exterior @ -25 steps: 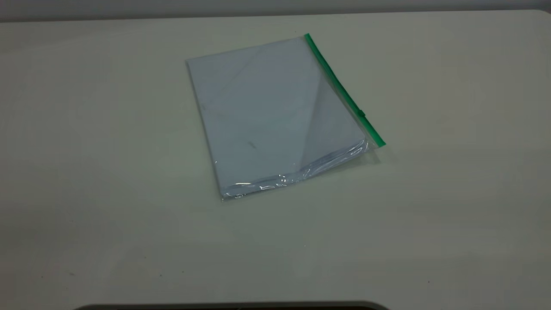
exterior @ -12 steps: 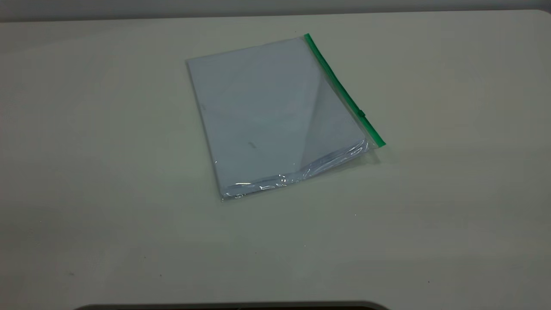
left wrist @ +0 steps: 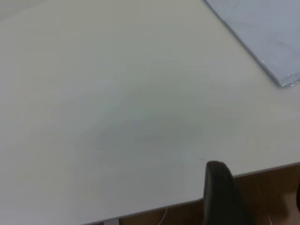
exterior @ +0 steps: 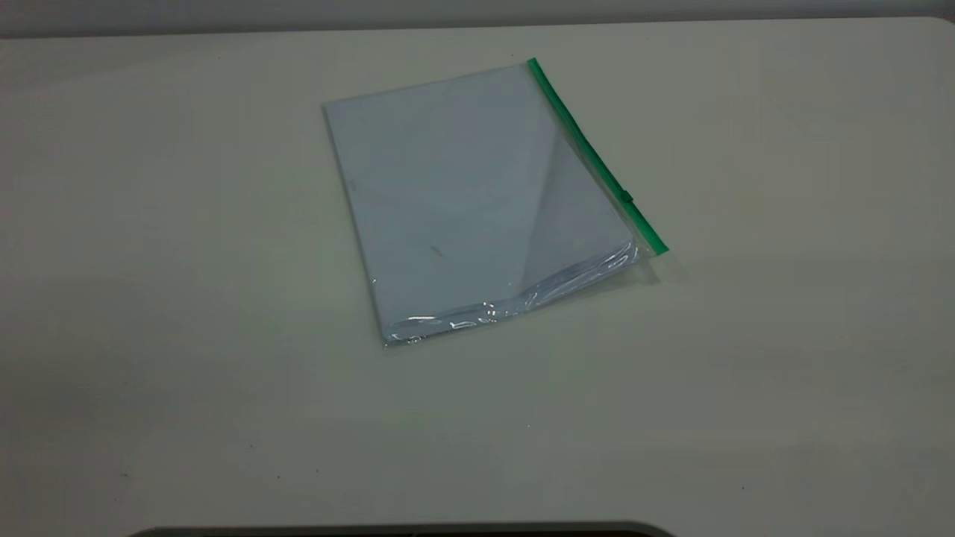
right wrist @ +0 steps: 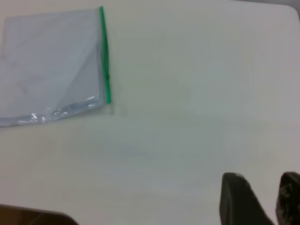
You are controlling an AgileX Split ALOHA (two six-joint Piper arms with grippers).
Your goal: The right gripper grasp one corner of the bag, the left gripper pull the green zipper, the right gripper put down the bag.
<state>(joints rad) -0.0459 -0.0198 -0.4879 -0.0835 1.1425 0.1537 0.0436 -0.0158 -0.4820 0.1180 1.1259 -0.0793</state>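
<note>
A clear bag (exterior: 477, 201) with white paper inside lies flat on the table. The green zipper (exterior: 589, 153) runs along its right edge, with the slider tab (exterior: 627, 197) near the front end. The bag's corner (exterior: 649, 250) lies where the strip meets the glossy, wrinkled front edge. Neither arm shows in the exterior view. In the right wrist view my right gripper (right wrist: 261, 180) is open and empty over bare table, far from the bag (right wrist: 51, 65) and zipper (right wrist: 105, 56). My left gripper (left wrist: 258, 197) is open at the table's edge, far from the bag (left wrist: 267, 33).
The pale table (exterior: 746, 335) is bare around the bag. Its near edge (left wrist: 262, 171) shows in the left wrist view, with brown floor beyond. A dark rounded edge (exterior: 403, 531) sits at the bottom of the exterior view.
</note>
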